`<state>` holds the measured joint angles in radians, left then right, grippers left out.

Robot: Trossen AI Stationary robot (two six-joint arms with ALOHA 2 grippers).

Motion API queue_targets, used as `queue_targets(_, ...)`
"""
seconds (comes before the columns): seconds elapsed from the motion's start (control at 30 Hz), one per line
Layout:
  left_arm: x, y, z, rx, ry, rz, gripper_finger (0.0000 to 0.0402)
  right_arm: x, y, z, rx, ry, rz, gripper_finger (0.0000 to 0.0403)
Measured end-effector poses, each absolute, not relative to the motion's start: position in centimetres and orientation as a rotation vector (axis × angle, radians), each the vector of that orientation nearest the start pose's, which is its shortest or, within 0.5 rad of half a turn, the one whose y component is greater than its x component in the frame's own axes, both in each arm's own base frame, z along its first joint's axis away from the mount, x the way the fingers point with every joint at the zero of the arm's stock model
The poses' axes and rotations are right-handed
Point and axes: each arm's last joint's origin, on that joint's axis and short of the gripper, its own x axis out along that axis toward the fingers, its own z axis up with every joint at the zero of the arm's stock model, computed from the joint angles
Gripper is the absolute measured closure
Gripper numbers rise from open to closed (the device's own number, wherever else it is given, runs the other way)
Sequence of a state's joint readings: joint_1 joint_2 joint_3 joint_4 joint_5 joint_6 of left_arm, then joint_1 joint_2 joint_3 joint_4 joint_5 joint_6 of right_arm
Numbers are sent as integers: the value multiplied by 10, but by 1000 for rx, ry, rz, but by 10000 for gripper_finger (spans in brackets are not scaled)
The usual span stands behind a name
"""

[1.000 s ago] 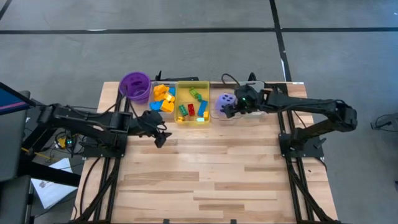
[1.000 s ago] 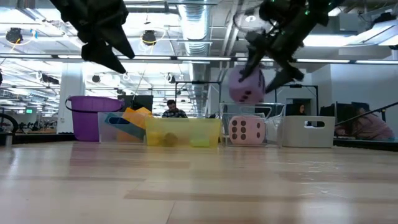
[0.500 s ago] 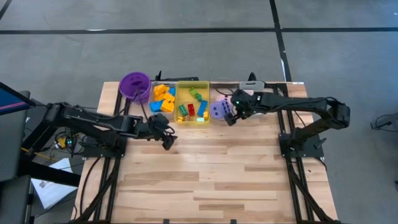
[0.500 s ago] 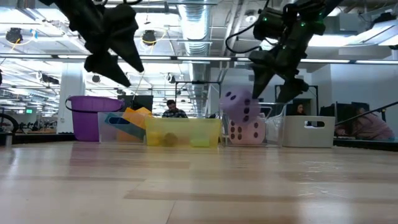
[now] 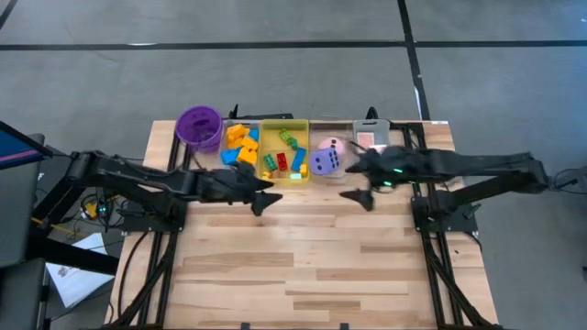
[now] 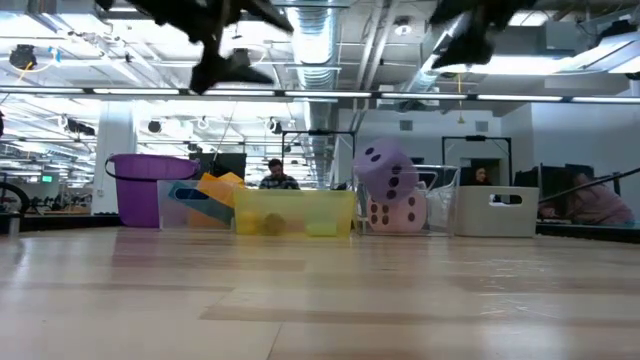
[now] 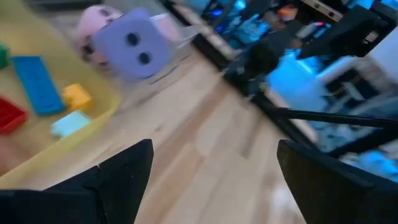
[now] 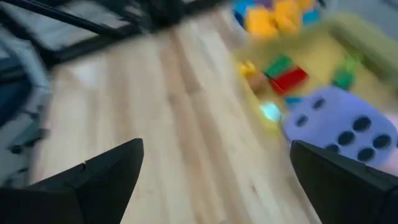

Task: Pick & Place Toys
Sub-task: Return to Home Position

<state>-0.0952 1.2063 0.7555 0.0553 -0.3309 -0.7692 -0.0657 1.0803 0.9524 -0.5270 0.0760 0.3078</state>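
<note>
Purple die (image 5: 322,163) near right gripper (image 5: 349,181) — not touching

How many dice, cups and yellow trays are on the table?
Dice: 2 (purple die, pink die)
Cup: 1
Yellow tray: 1
Total: 4

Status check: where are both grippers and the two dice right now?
Left gripper and right gripper open, empty, over mid-table. Purple soft die leans on pink soft die inside clear rectangular tray. Nothing blocking.
</note>
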Motion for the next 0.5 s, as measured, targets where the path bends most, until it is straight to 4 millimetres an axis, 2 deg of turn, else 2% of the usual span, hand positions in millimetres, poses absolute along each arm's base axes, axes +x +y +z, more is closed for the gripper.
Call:
queue_targets(0.1, 245, -15, 276, -703, 251, 333, 64, 191, 2, 329, 263, 535, -181, 5)
queue_targets(0.2, 223, -18, 293, -786, 212, 312, 64, 155, 11, 343, 255, 464, -221, 6)
queue_targets(0.27, 208, -21, 305, -829, 158, 293, 64, 132, 12, 346, 288, 418, -269, 6)
queue_targets(0.37, 190, -30, 323, -846, 51, 241, 64, 103, 10, 350, 458, 328, -322, 6)
queue_targets(0.5, 172, -40, 335, -843, 19, 132, 64, 61, 5, 348, 530, 317, -229, 5)
